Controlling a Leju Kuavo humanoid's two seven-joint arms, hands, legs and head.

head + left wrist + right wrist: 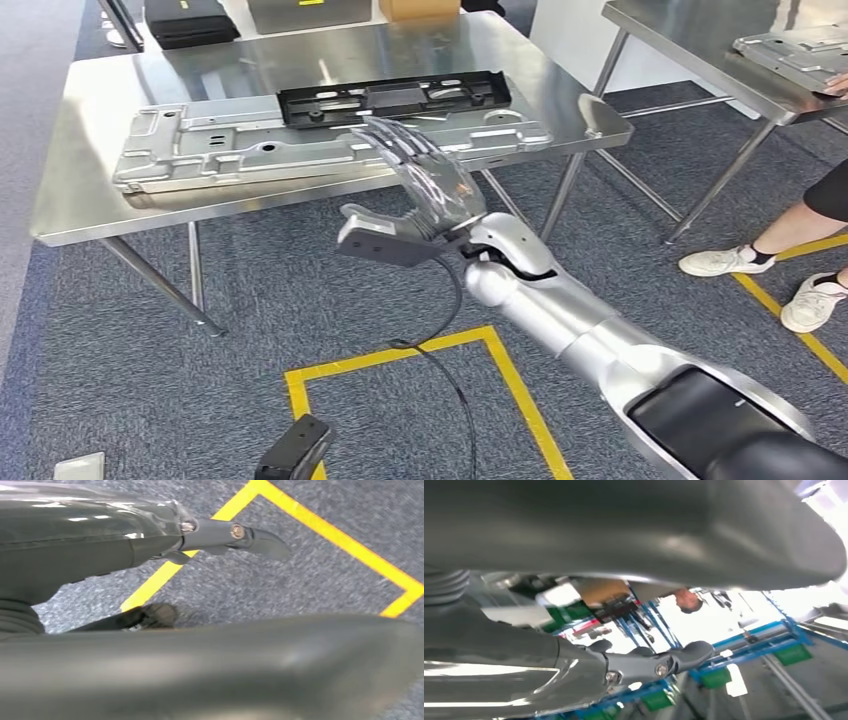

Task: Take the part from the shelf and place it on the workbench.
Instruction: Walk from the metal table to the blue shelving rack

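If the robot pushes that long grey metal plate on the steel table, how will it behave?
The grey metal plate looks like stamped sheet metal, so probably stiff and fairly heavy. Lying flat on the polished steel table, it would likely slide, not tip. The black part resting on it might shift along.

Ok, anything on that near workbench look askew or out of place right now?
The silver part lies flat but slightly skewed, its near edge close to the lip of the workbench. The black part lies flat on top of it, along its back edge. The right hand holds nothing, fingers spread. Nothing looks damaged.
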